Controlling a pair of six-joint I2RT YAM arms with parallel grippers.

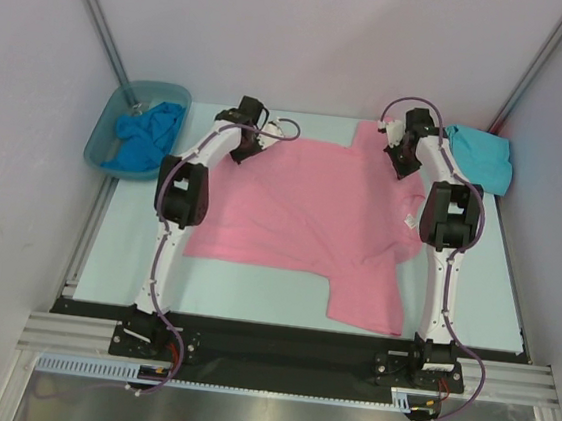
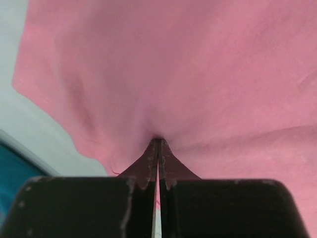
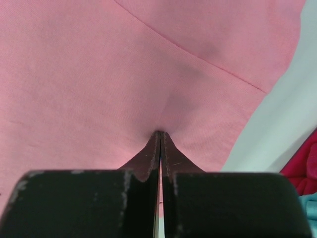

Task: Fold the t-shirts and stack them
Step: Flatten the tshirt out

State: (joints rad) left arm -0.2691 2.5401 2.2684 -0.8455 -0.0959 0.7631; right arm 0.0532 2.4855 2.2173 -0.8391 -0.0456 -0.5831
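Pink t-shirt point(image 1: 301, 208) lies spread flat on the table point(image 1: 253, 288), its far edge pinched at two spots.
Your left gripper point(image 2: 158, 143) and right gripper point(image 3: 159, 134) are both clamped on that cloth. Keep them low, drag the shirt slightly toward the far side, still spread flat, then let go.

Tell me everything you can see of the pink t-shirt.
The pink t-shirt is a large, plain, light pink tee of soft cloth. It lies spread mostly flat and slightly creased across the pale table, with one sleeve pointing toward the near right. Its far edge is pinched in two spots: the left hand and the right hand are each shut on it, puckering the cloth there.
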